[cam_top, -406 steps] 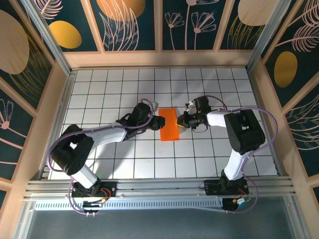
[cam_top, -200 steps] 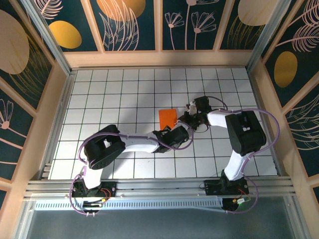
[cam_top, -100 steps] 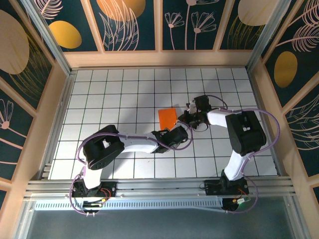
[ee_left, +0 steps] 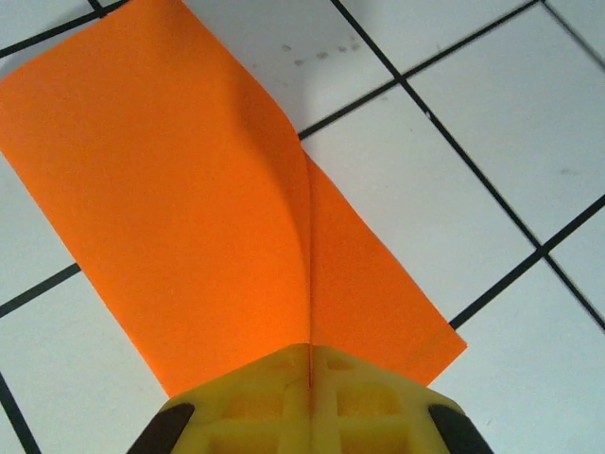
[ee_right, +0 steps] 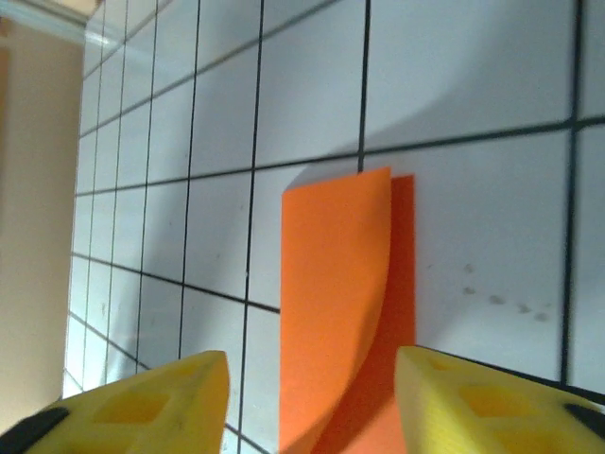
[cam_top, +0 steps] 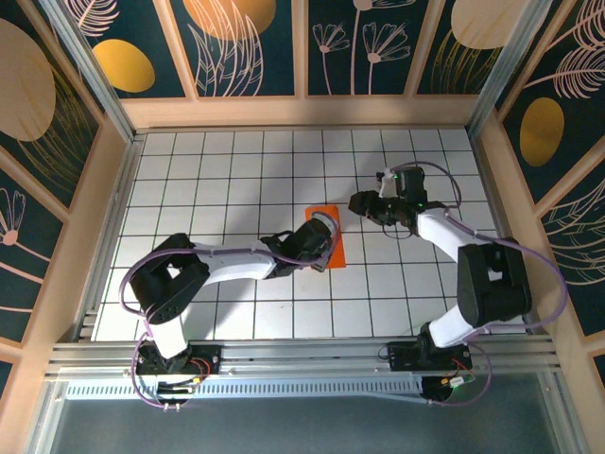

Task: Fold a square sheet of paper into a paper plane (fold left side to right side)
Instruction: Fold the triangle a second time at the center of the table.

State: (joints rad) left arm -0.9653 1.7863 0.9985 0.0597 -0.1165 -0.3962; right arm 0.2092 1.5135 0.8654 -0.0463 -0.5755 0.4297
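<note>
The square sheet of paper (cam_top: pixel 324 213) is bright orange and lies folded in half as a narrow strip near the table's middle. In the left wrist view the sheet (ee_left: pixel 189 189) has its top layer bulging up, and that layer's edge runs straight into the seam of my left gripper (ee_left: pixel 310 352). My left gripper (cam_top: pixel 326 248) sits over the strip's near end, shut on the paper. My right gripper (cam_top: pixel 362 202) hovers to the right of the strip, apart from it. Its yellow fingers (ee_right: pixel 189 388) stand wide apart, open (ee_right: pixel 312 388), framing the sheet (ee_right: pixel 331 284).
The white grid-tiled table (cam_top: pixel 208 170) is boxed in by wooden walls (cam_top: pixel 302 112) at the back and both sides. A metal rail (cam_top: pixel 302 355) runs along the near edge by the arm bases.
My left gripper closed at the paper's near right part and swung left with it. My right gripper opened and drew back to the right, away from the sheet.
</note>
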